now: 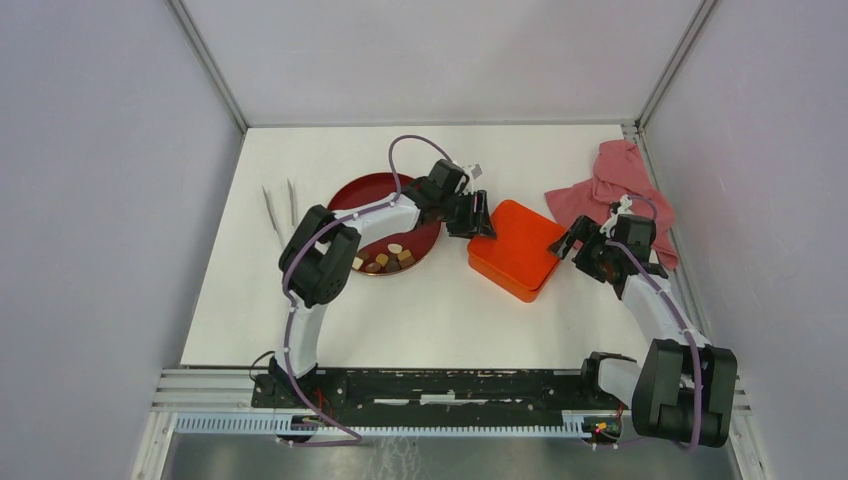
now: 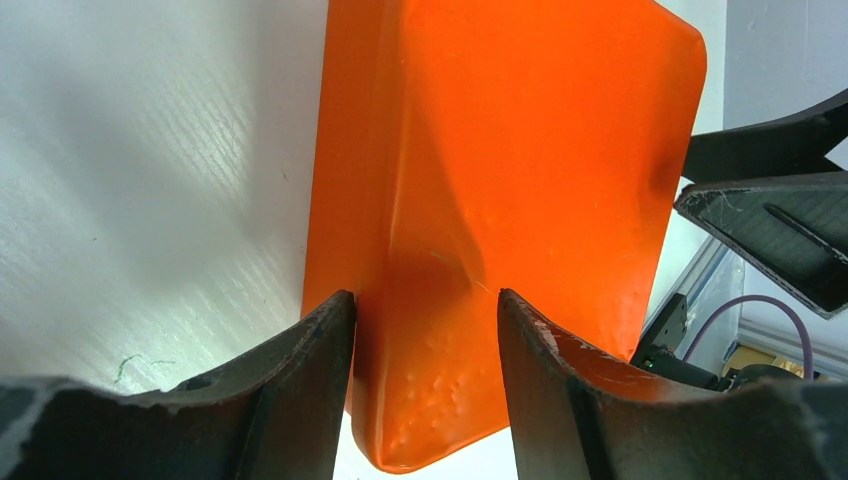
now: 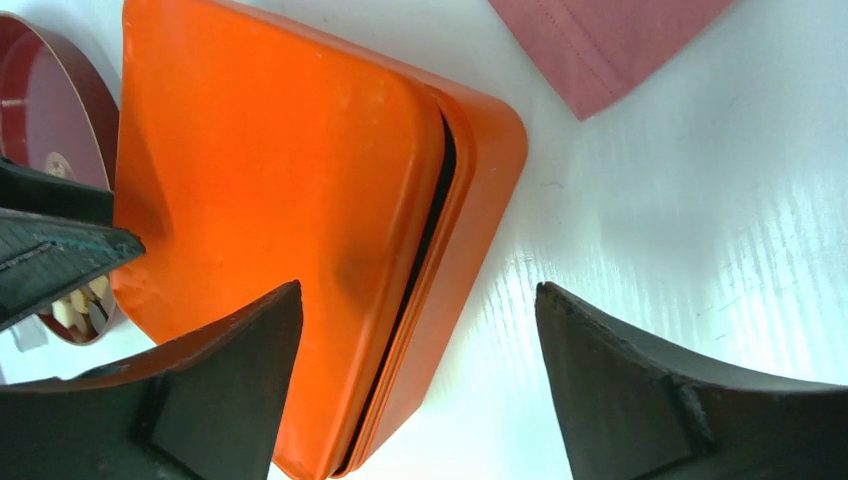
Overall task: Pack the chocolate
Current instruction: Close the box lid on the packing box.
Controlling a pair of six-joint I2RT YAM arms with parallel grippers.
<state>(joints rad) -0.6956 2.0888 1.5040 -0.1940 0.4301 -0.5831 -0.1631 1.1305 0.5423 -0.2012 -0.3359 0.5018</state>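
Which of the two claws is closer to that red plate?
Left. The left gripper sits just past the red plate's right rim; the right gripper is beyond the orange box.
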